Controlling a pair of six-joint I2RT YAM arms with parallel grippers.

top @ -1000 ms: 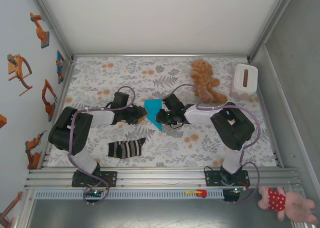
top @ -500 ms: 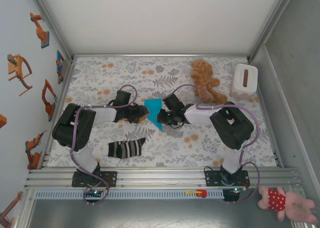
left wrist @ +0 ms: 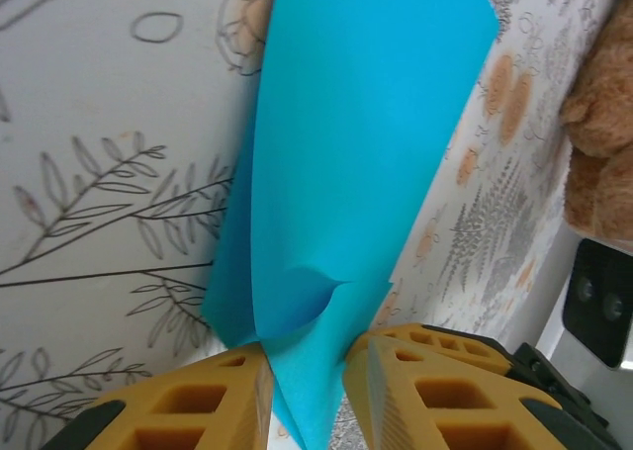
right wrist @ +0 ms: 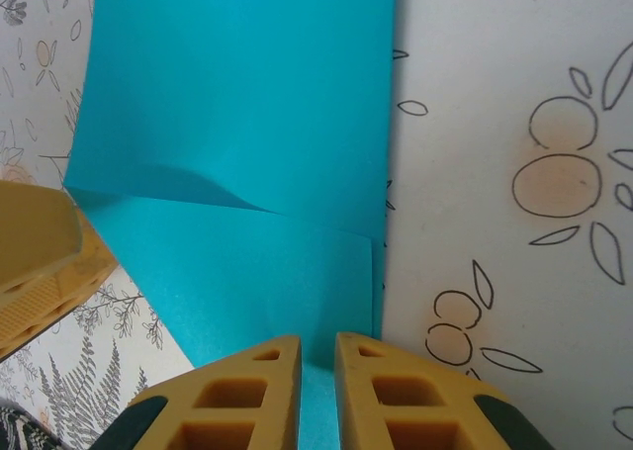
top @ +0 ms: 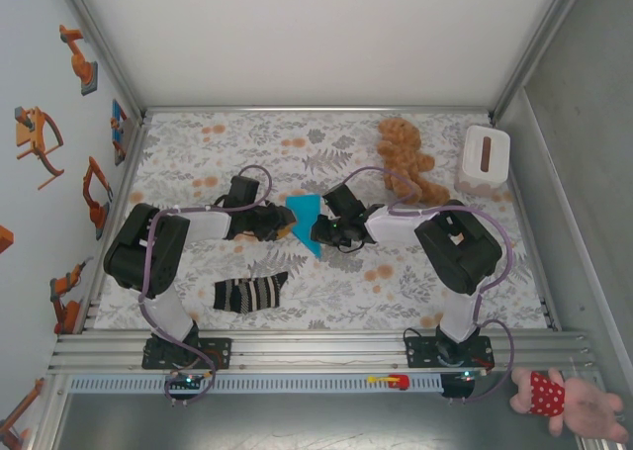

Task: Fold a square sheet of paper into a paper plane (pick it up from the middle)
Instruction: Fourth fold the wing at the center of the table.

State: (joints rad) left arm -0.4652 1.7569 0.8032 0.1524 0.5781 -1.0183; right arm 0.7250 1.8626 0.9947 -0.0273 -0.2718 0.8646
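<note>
The turquoise square sheet of paper, folded into a narrow pointed shape, sits mid-table between both grippers. My left gripper comes at it from the left. In the left wrist view the paper stands up as a loose fold, and its lower part runs down between the yellow fingers of the left gripper, which stand part open around it. My right gripper comes from the right. In the right wrist view the layered paper lies flat, with the right gripper nearly closed on its near edge.
A striped sock lies near the front left. A brown teddy bear and a white box are at the back right. A pink stuffed toy lies off the table at the front right. Metal walls frame the table.
The left arm has shifted slightly right, bringing its gripper closer against the paper. The right gripper and the paper have barely moved.
</note>
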